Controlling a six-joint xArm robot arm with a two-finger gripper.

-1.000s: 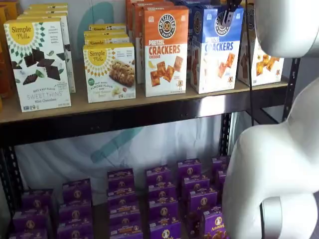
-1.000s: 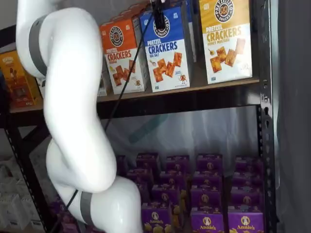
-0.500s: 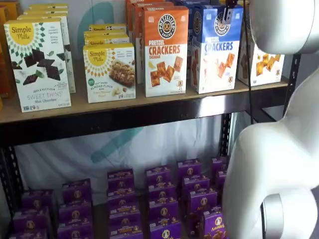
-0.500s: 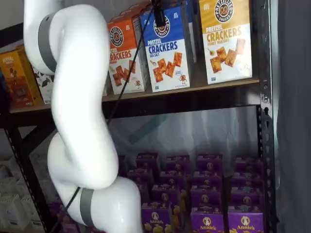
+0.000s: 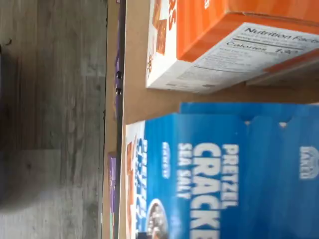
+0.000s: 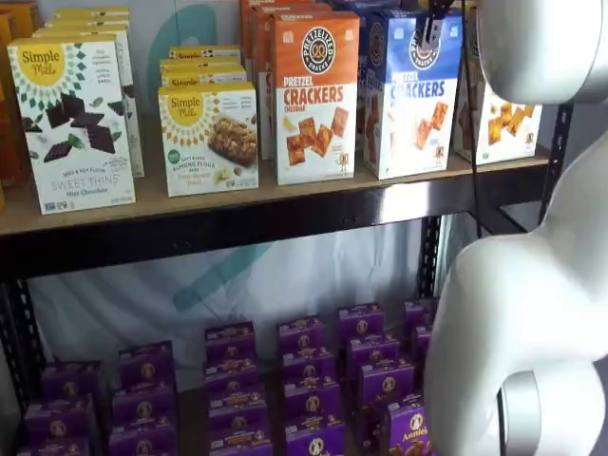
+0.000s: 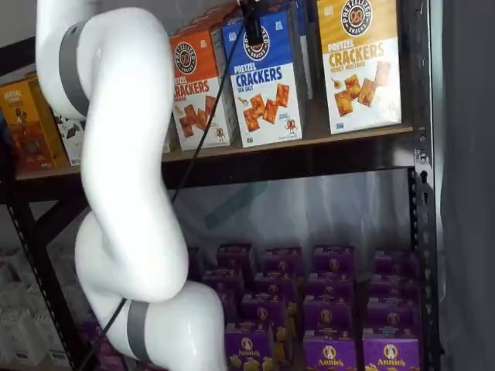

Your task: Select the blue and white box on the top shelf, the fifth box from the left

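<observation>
Up at the top shelf, the fingers hang over the front top edge of the blue and white box, though whether they're gapped or gripping I can't tell. Just beside it stands the orange Cheddar carton; a skewed close could tip the box or nudge that neighbour.

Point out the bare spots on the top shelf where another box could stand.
Top shelf: bare board in front of the almond flour box. The orange Cheddar box and blue and white box are crowded, with a narrow gap.
</observation>
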